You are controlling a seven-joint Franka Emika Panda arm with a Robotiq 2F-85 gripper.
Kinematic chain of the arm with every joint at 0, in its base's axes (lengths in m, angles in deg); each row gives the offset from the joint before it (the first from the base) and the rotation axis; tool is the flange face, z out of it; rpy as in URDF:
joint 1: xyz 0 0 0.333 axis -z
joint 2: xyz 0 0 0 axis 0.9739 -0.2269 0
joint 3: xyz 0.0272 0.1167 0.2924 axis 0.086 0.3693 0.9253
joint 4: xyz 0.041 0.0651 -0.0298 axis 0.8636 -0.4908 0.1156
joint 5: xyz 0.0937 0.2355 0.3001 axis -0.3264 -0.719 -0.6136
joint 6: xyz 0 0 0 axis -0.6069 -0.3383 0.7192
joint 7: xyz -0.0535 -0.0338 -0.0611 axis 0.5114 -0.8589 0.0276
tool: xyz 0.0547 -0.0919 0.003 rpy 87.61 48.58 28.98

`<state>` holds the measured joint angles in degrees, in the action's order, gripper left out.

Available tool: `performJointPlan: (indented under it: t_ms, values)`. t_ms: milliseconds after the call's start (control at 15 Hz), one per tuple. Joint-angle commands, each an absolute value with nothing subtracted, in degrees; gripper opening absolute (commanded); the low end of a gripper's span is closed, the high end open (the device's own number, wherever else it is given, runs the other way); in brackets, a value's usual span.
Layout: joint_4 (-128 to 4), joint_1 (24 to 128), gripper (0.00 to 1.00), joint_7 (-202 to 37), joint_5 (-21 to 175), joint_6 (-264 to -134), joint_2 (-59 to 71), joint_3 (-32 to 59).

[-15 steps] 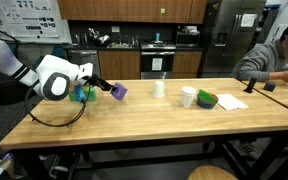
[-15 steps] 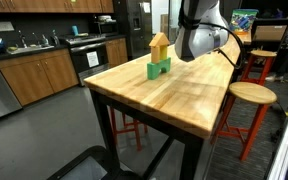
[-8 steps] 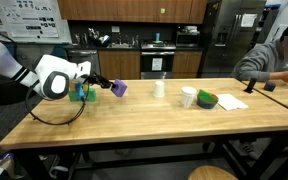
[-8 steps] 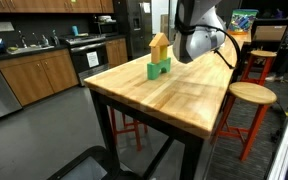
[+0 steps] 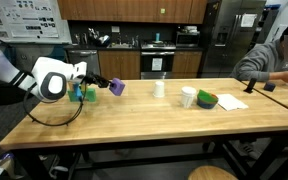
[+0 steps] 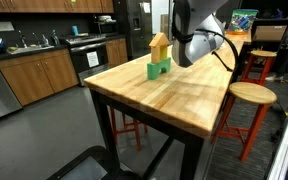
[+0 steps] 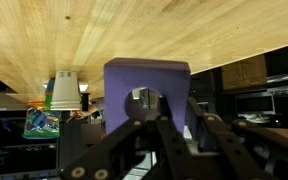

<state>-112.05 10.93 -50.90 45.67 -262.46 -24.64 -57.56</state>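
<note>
In an exterior view, the green block stack (image 5: 82, 93) stands at the left end of the table (image 5: 134, 115). It serves here as the landmark. Seen from the table's end, the stack (image 6: 159, 69) carries a tan roof-shaped block (image 6: 159, 44) on top.

Just right of the stack, the gripper (image 5: 108, 84) reaches out level. Its fingers are clenched on a purple block (image 5: 117, 88). The block hangs in the air above the tabletop, clear of the stack and at about the height of its top.

The wrist view stands upside down. There the purple block (image 7: 134, 72) sits off to the left, held by its right wall with one finger of the gripper (image 7: 152, 118) in its hole. It looks about as wide as it is deep, so no long axis can be told.

Well to the right of the stack stand a white cup (image 5: 159, 88) and, further on, a green bowl (image 5: 206, 100). Both are well apart from the block.
</note>
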Motion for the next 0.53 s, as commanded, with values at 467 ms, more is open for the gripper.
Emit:
performJointPlan:
  t_ms: [467]
  values:
    - [-116.65,-1.84,0.05,-50.52,49.62,-262.32,-23.15,-68.56]
